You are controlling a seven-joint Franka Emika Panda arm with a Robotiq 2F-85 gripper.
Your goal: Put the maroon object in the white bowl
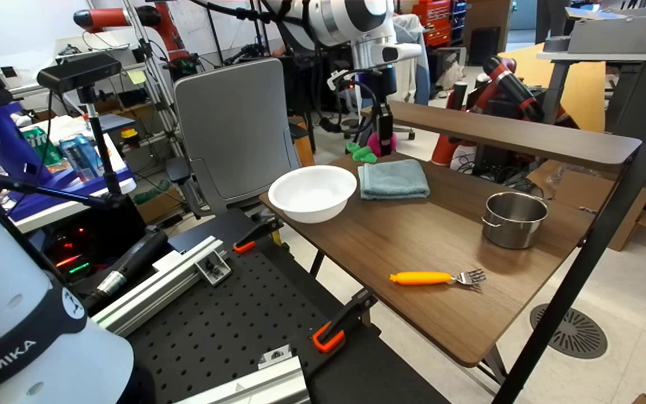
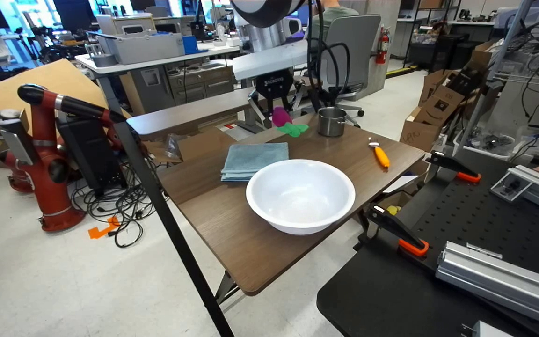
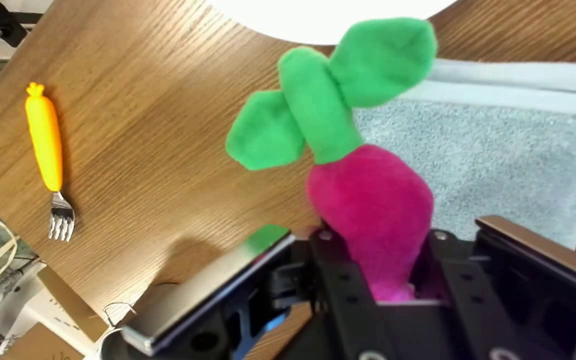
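Note:
The maroon object (image 3: 373, 200) is a magenta lumpy plush with green leaves. My gripper (image 3: 383, 235) is shut around its tapered magenta end, the leaves pointing away from the palm. The object hangs above the table in both exterior views (image 1: 382, 145) (image 2: 280, 116), below the gripper (image 2: 274, 110). The wide white bowl (image 1: 313, 193) stands upright at the table edge, with nothing visible inside. It also shows in an exterior view (image 2: 300, 196) and at the top of the wrist view (image 3: 328, 22), just beyond the leaves, apart from them. The fingertip contact is partly hidden.
A folded blue-grey cloth (image 1: 393, 179) lies beside the bowl. A steel pot (image 1: 515, 220) and an orange-handled fork (image 1: 435, 278) are on the wooden table (image 1: 429, 235). A raised shelf (image 1: 513, 132) runs along one side on a black frame.

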